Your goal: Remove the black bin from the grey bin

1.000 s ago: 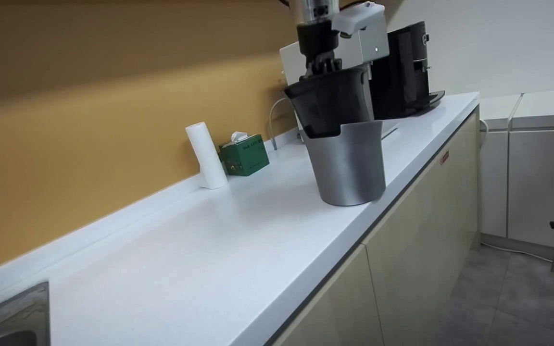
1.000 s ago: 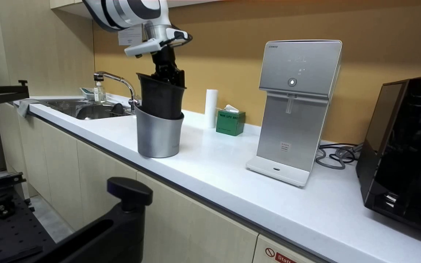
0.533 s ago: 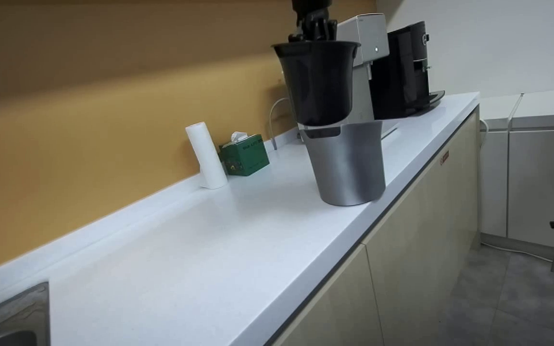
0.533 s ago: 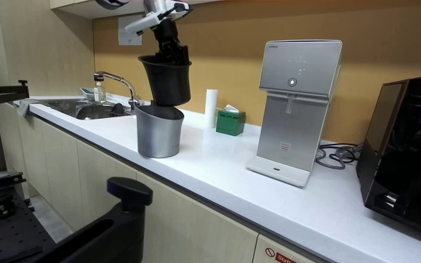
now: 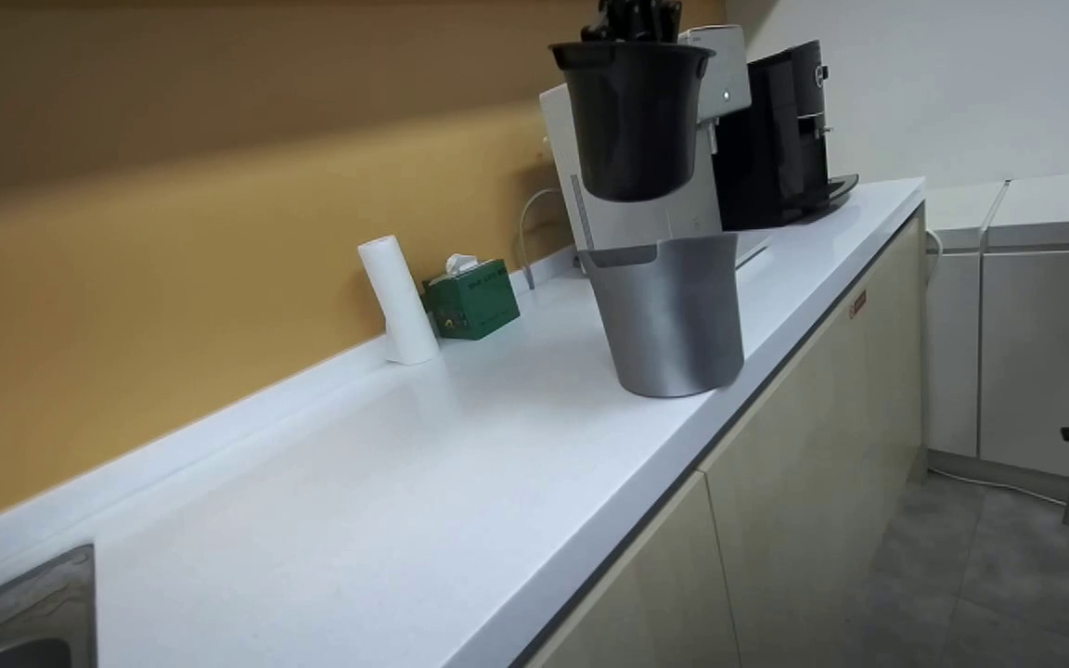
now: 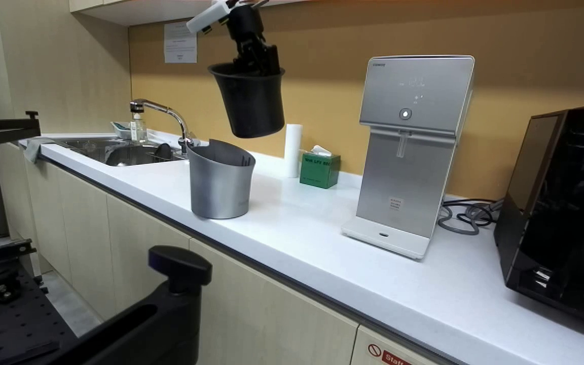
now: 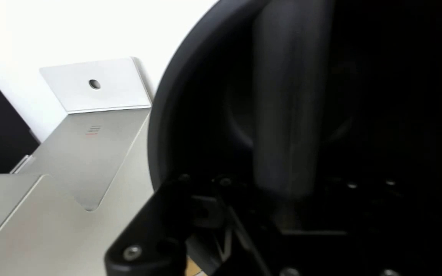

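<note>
— Where is the tapered round black bin (image 6: pixel 254 106)?

— In the air, clear of the smooth tapered grey bin (image 6: pixel 220 185), with a gap between the two in both exterior views. In an exterior view it hangs slightly tilted, above the grey bin's opening and off to its right.

— What has hold of it?

— The dark two-fingered gripper (image 6: pixel 258 67), clamped on it at the top. Just where the tips bite I can't tell: they're hidden at the rim, and the wrist view is too dark there.

— And the grey bin?

— Upright on the white countertop (image 5: pixel 340 464), close to the near edge.

— Its neighbours?

— In an exterior view, a white paper roll (image 6: pixel 293 151) and a green tissue box (image 6: pixel 317 171) stand to its right, on the far side. Further right comes a silver-grey water dispenser (image 6: pixel 408 177), then a glossy black boxy machine (image 6: pixel 566 213) at the near right.
</note>
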You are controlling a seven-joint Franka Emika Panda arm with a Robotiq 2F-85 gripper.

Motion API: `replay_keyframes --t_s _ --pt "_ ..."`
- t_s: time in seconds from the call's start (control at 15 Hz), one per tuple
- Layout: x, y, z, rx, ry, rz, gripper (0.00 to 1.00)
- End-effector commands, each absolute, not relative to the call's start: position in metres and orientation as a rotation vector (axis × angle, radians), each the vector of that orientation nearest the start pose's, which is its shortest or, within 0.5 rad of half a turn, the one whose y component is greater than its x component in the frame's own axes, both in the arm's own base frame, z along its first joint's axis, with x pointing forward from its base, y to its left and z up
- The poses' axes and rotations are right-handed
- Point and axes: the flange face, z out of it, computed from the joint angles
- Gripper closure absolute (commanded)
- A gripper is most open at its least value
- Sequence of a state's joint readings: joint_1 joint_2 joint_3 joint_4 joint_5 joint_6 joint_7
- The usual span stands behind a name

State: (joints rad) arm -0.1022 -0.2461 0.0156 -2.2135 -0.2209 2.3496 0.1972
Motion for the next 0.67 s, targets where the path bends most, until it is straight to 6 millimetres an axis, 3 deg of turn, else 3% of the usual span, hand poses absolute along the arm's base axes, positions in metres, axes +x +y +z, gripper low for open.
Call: replay_keyframes --t_s 0.0,0.27,0.6 --pt "0.508 -0.074 0.525 -3.22 0.44 -0.618 0.98" --pt "0.503 -0.109 0.513 -3.203 0.596 -0.566 0.98" --pt "0.5 -0.137 0.488 -3.192 0.713 -0.438 0.98"
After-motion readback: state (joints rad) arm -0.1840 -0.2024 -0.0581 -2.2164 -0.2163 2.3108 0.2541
